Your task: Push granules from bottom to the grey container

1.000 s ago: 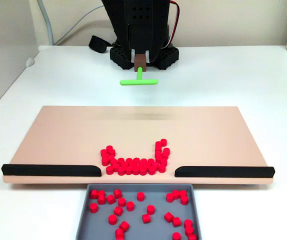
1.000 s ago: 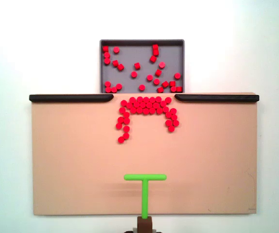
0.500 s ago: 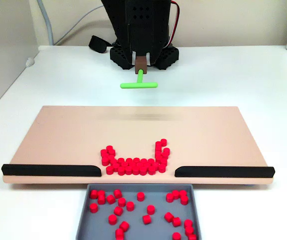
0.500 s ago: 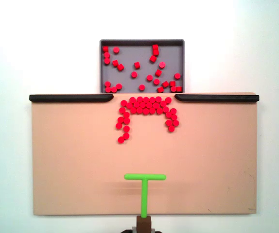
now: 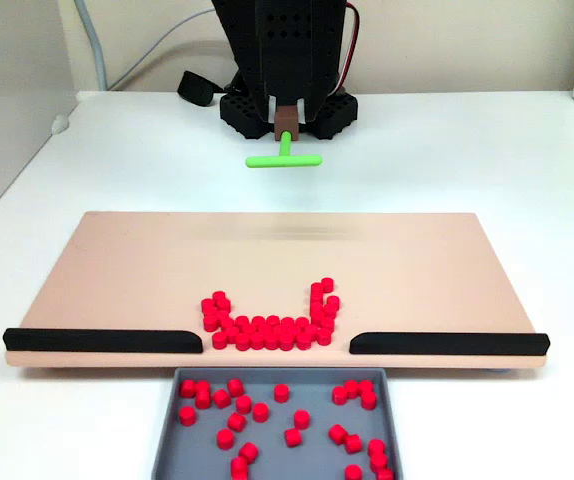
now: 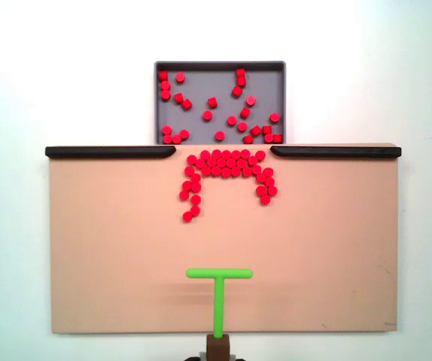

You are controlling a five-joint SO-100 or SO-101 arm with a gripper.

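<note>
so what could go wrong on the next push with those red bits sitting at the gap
The granules form a U clearly wider than the green pusher's bar; an off-centre push may let the arms of the U slip round its ends.

Pellets pushed sideways could jam against the black strips instead of dropping through the gap.

A fast push could send pellets bouncing over the grey container's low walls.

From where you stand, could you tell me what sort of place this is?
Probably a tabletop robot test bench: a white table holds a tan board with red granules, a grey container and a green T-shaped pusher.
</note>
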